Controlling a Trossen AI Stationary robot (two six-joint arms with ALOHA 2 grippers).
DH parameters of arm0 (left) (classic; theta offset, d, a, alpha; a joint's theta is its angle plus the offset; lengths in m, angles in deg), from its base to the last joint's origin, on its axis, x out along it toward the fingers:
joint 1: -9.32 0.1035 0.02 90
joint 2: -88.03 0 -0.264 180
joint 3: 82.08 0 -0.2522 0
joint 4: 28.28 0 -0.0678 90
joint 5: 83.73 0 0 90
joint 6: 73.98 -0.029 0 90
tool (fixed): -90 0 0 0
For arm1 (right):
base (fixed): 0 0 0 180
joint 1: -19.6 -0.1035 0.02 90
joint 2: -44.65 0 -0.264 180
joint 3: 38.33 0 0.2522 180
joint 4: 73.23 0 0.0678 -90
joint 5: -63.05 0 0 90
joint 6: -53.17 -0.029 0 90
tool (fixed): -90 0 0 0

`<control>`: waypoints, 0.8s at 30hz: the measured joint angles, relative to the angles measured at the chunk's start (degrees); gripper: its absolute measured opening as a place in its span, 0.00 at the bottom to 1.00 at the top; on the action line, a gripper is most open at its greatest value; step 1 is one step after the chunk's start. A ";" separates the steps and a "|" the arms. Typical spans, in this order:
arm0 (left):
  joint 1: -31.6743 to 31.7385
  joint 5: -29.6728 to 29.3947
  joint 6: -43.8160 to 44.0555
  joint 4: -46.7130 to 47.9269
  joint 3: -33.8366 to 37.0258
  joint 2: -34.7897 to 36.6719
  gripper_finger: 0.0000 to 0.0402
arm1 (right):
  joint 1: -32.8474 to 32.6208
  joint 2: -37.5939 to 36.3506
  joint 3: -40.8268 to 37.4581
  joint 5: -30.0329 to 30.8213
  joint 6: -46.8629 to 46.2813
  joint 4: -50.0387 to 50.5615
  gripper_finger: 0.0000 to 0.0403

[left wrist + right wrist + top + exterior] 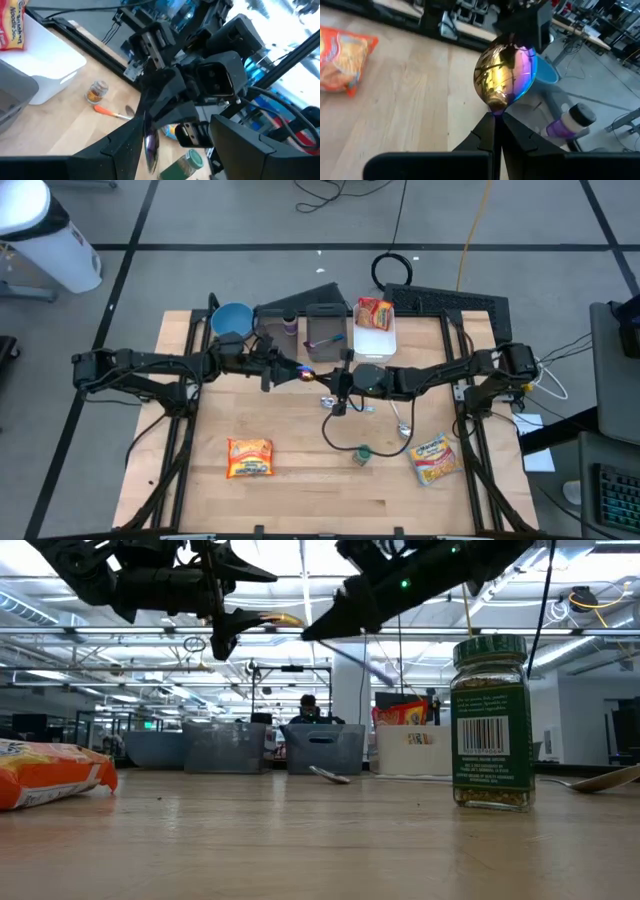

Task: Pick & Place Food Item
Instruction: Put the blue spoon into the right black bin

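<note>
An iridescent gold spoon (506,70) is held high above the table's middle, between my two grippers. My right gripper (495,120) is shut on it and also shows in the high view (335,385). My left gripper (280,368) faces it from the table's left and is open. Its fingers (120,150) stand on either side of the spoon's bowl (150,142); I cannot tell whether they touch it. An orange noodle packet (249,457) and a yellow packet (433,458) lie flat on the table. A third packet (374,310) stands in the white bin (380,340). My right gripper pinches the spoon's neck (495,107), just behind the bowl, between its two fingers. The fingers come level from the table's right and lie along the spoon. The spoon is lifted clear, and its bowl sticks out past the fingertips toward my left gripper.
A green-lidded spice jar (361,452) stands near the middle front beside a dark cable. A second spoon (400,420) lies on the table to the right of centre. A blue bowl (231,318), grey bins (325,330) and a purple bottle (570,122) stand along the far edge.
</note>
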 joint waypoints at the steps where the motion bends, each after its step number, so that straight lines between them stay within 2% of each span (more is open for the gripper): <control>1: -0.10 0.01 -0.56 1.77 -0.48 0.00 0.59 | 0.00 0.15 -0.03 0.01 0.17 0.08 0.01; 7: -0.12 0.08 -1.69 6.92 -1.94 -0.07 0.59 | 0.09 -0.38 -0.11 1.07 1.41 -1.59 0.01; 19: -0.12 0.12 -2.13 7.48 -1.94 -0.07 0.59 | 0.68 -0.56 -0.11 1.40 1.61 -1.51 0.01; 24: -0.10 0.12 -2.11 7.50 -1.94 -0.07 0.49 | 0.68 -0.56 -0.11 0.02 1.54 -1.60 0.01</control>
